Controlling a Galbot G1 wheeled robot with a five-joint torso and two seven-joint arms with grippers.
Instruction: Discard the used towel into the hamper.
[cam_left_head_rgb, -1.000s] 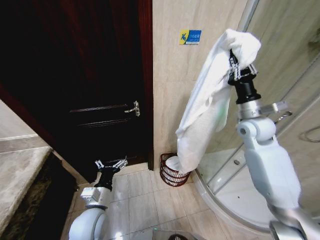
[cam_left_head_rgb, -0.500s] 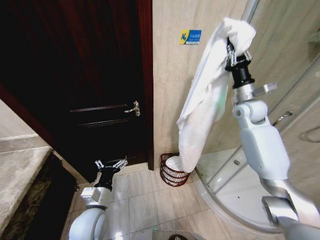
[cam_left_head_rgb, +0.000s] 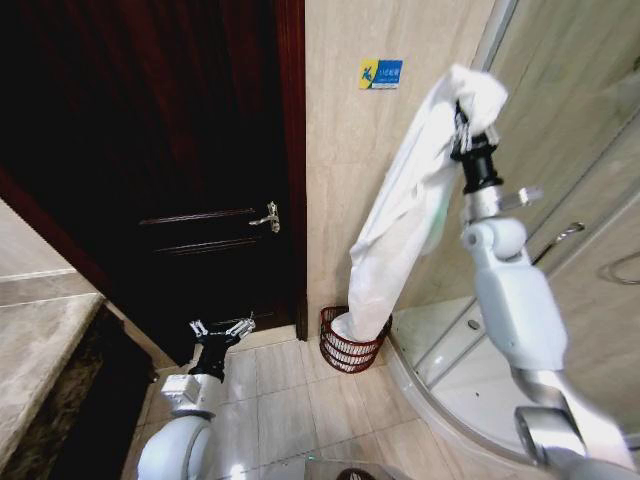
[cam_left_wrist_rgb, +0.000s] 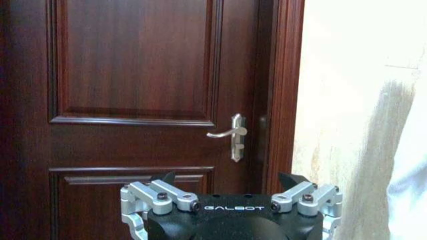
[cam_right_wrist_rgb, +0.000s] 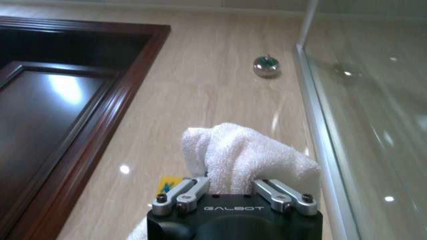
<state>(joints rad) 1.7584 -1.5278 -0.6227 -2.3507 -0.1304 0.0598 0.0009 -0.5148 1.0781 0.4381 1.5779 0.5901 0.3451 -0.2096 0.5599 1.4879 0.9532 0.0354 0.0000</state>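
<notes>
Towel hanging lengthwise into hamper

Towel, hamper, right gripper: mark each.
towel (cam_left_head_rgb: 400, 220), head view, hanging mid-length.
hamper (cam_left_head_rgb: 340, 352), head view, front wire wall.
right gripper (cam_right_wrist_rgb: 230, 187), right wrist view, between fingertips clamping the towel.

White rounded arm shells, black wrist cuffs, silver metal fingers with dark screws (GALBOT lettering in white on black)
</notes>
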